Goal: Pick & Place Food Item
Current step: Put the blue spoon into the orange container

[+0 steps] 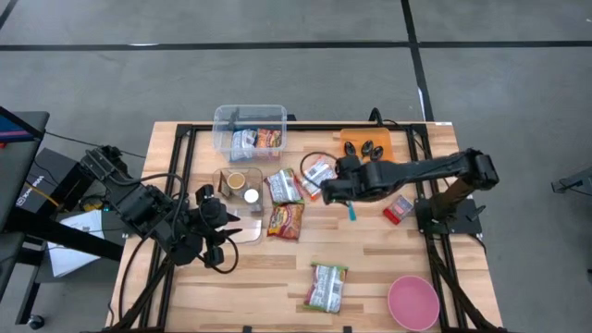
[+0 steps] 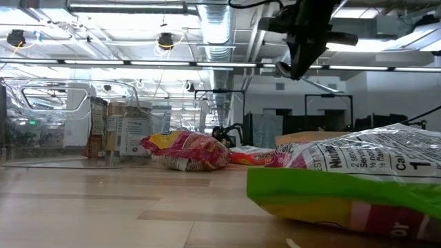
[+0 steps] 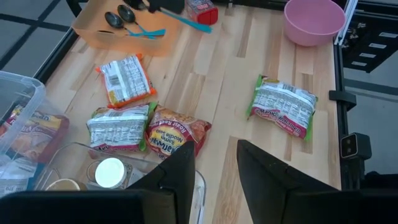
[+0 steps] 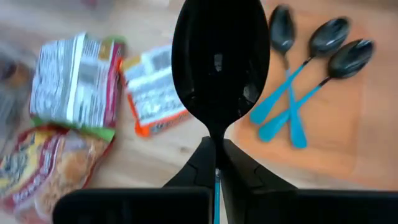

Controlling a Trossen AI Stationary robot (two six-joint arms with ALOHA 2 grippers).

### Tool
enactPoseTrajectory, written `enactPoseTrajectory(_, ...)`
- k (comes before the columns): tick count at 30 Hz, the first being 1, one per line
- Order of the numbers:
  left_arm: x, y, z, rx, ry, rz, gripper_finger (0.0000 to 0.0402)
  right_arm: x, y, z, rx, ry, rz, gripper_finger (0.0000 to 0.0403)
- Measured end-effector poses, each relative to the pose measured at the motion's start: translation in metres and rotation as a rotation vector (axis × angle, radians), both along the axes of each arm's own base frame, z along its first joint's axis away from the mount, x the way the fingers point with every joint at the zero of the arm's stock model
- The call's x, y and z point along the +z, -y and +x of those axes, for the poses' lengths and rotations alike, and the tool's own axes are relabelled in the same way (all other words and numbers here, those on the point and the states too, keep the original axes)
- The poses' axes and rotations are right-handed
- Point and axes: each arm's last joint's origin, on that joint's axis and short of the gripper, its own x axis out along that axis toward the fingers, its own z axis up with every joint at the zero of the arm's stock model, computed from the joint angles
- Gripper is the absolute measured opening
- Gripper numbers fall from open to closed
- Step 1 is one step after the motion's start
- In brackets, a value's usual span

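- Pincer first: your right gripper [image 4: 217, 163] is pressed tight on the thin neck of a black spoon [image 4: 219, 59], with the bowl of the spoon sticking out in front of the fingers and the blue handle [image 1: 352, 212] hanging out behind.
- Spoon grip looks thin to me, so move slowly and do not swing it, or it may twist between the fingers.
- Right under and just past the spoon lies the orange-edged food packet [image 4: 150, 92], and beside that one the green-edged packet [image 4: 74, 78], both flat on the wooden table [image 1: 370, 268].
- Off to the other side of the spoon is the orange tray [image 4: 323, 124] with three more spoons [image 4: 311, 62] lying on it, their blue handles crossing.
- Keep the held spoon high enough that it does not scrape those packets as you carry it.
- I think the food should end up in a dish, so pick your place before you go down. The pink bowl [image 1: 413, 302] sits well away, near the table's front edge, and the clear box [image 1: 250, 129] sits far past the packets.
- Your left gripper [image 3: 214, 171] waits partly spread with nothing between its fingers, well above and beside a clear tray holding small jars [image 3: 111, 171].
- Stay clear of that arm as you cross toward it.
- One more packet [image 1: 327, 286] lies alone near the pink bowl.
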Motion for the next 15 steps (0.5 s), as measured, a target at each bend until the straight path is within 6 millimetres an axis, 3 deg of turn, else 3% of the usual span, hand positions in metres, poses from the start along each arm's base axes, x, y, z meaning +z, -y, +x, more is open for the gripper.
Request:
enactPoseTrajectory(7,-0.002,0.001,0.001,0.000,0.001,0.000,0.0112,0.025,0.033,-0.023,-0.014,-0.012,-0.047,0.0000)
enactPoseTrajectory(15,-0.039,0.007,0.009,0.020,-0.036,0.012,0.0112,0.051,0.066,-0.051,-0.072,0.044,-0.054,0.0000)
